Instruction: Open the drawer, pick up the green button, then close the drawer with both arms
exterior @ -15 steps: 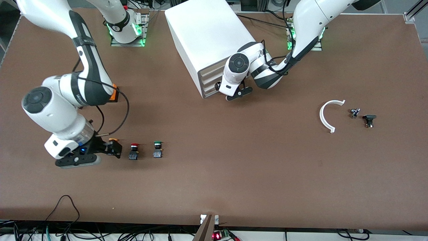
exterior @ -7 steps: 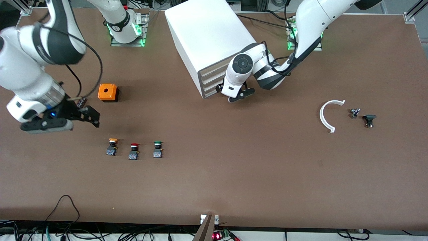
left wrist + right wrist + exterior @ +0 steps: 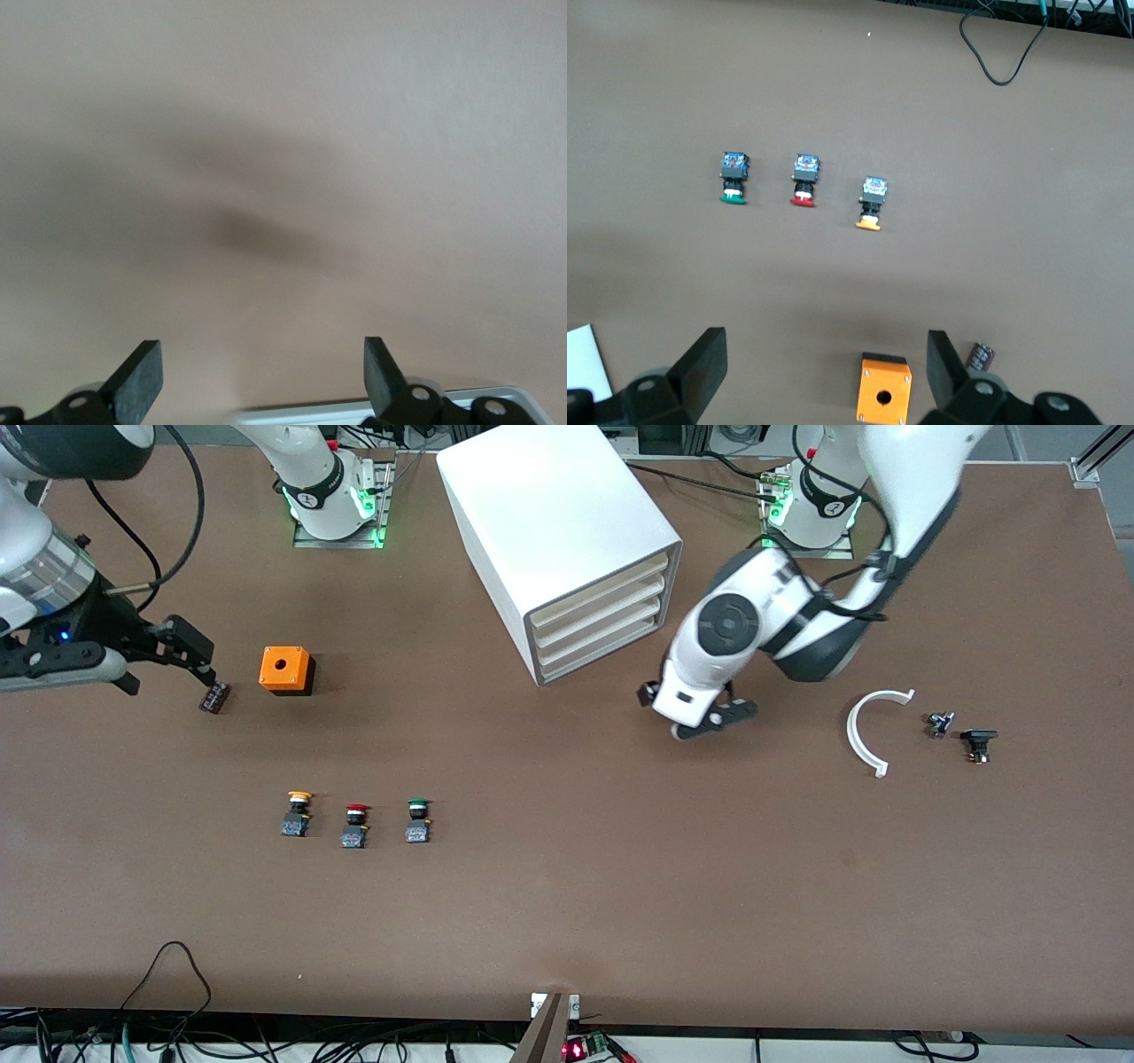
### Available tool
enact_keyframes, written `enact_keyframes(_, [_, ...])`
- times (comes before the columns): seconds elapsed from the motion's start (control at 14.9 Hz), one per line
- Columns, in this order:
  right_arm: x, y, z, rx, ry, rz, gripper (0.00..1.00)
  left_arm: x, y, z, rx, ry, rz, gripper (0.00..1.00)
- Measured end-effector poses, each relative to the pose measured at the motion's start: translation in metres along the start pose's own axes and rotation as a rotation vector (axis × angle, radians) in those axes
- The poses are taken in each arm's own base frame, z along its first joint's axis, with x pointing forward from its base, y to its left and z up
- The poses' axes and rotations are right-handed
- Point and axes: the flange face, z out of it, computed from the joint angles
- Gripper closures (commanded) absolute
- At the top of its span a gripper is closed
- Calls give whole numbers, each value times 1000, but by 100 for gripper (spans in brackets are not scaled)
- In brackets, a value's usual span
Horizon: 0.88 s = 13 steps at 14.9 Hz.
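The white cabinet [image 3: 554, 522] stands at the table's back, its stacked cream-fronted drawers [image 3: 595, 622] all pushed in. The green-capped button [image 3: 418, 817] stands on the table in a row with a red-capped [image 3: 355, 825] and a yellow-capped one [image 3: 298, 812]; the right wrist view shows green [image 3: 733, 178], red [image 3: 804, 180] and yellow [image 3: 872, 203]. My left gripper [image 3: 700, 717] hangs open and empty over bare table beside the cabinet's front, fingers [image 3: 142, 376] wide apart. My right gripper [image 3: 164, 660] is open and empty, up over the table beside the orange box.
An orange box [image 3: 285, 670] with a hole on top sits toward the right arm's end, a small dark part [image 3: 213, 697] beside it. A white curved strip [image 3: 866, 732] and two small dark parts [image 3: 939, 724] [image 3: 978, 744] lie toward the left arm's end.
My left gripper has drawn away from the cabinet's front toward the left arm's end. My right gripper has risen from beside the yellow-capped button and moved up past the orange box.
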Motion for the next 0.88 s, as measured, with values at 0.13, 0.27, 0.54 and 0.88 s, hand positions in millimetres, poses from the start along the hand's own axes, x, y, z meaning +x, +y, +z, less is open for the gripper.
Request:
enact_keyframes(0.13, [-7, 1, -5, 1, -22, 2, 0, 33, -33, -41, 10, 5, 83, 0])
enact_keyframes(0.27, [-13, 1, -5, 2, -60, 3, 0, 61, -71, -81, 7, 21, 174, 0])
enact_keyframes(0.54, [-21, -1, -17, 3, -133, 34, 0, 92, -140, -148, 8, 72, 317, 0])
enact_keyframes(0.88, [-25, -2, -27, 1, -176, 67, 0, 98, -200, -202, 24, 150, 417, 0])
